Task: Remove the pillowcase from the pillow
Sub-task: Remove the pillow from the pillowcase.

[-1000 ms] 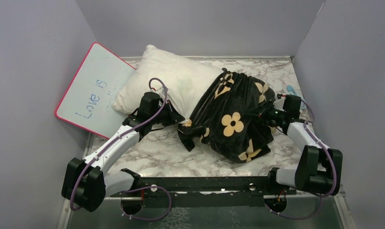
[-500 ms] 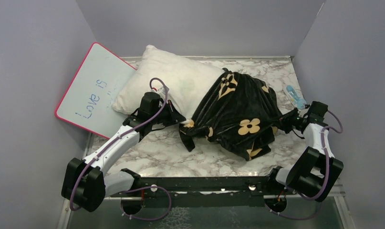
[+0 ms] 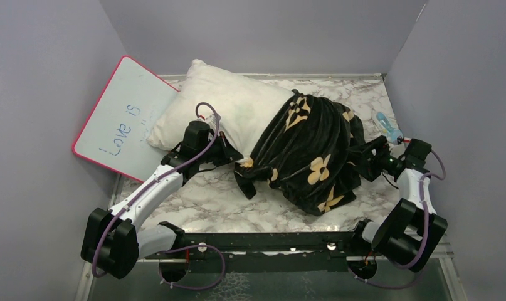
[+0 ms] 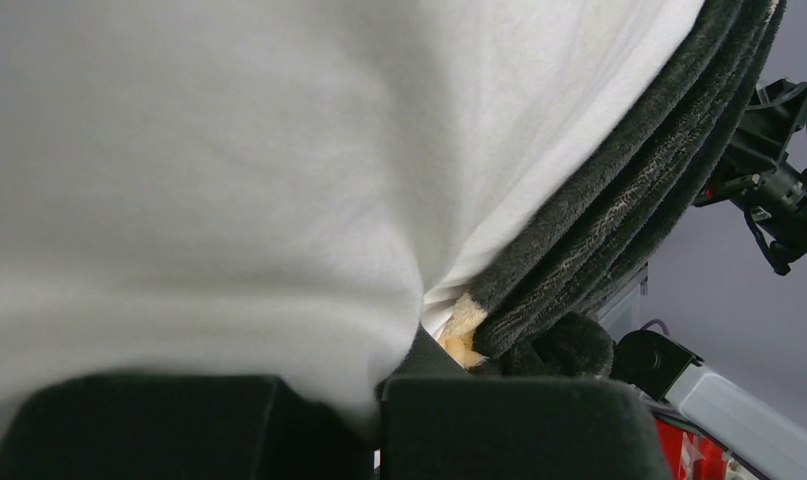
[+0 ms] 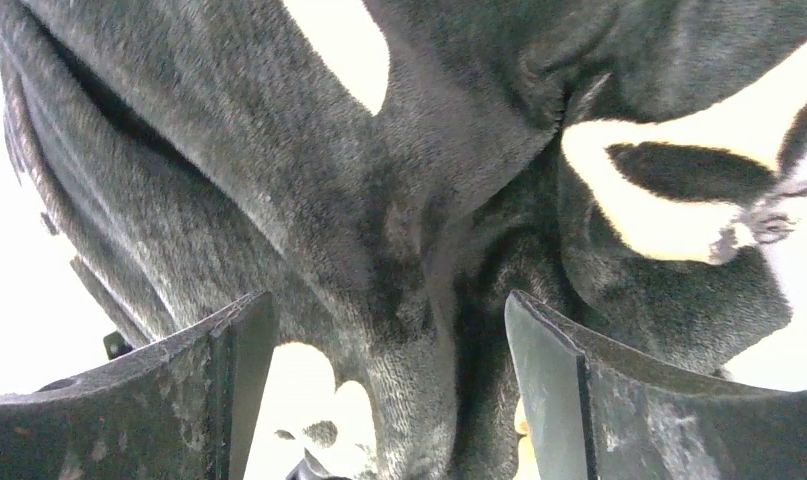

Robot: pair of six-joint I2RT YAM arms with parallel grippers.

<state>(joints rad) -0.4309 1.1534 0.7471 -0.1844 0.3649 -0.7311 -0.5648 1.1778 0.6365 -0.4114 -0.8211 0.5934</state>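
Pillowcase (image 3: 306, 157), black plush with tan flower shapes, lay bunched in deep folds over the right end of the pillow, covering roughly that half and spilling down onto the tabletop at its near side. The marble-patterned table (image 3: 206, 204) carried everything, enclosed by plain grey walls on three sides. The pillow (image 3: 225, 103), plump and off-white, stretched from the far left of the table toward the centre, its left half bare. A pink-rimmed whiteboard (image 3: 121, 119) with blue handwriting leaned against the left wall, touching the pillow's left corner. The left arm (image 3: 150, 188) reached from its base across to the pillow's near edge, where the left gripper (image 3: 237, 160) was clamped tight, a pinch of the white pillow fabric caught between its pads right beside the pillowcase's bunched hem. The right arm (image 3: 413, 188) bent in from the right side, and the right gripper (image 5: 379, 320) pointed into the pillowcase with its jaws spread wide, a thick fold of black fabric standing between the fingers but not squeezed by them. A small bluish item (image 3: 388, 128), too small to identify, lay near the right wall behind that gripper.
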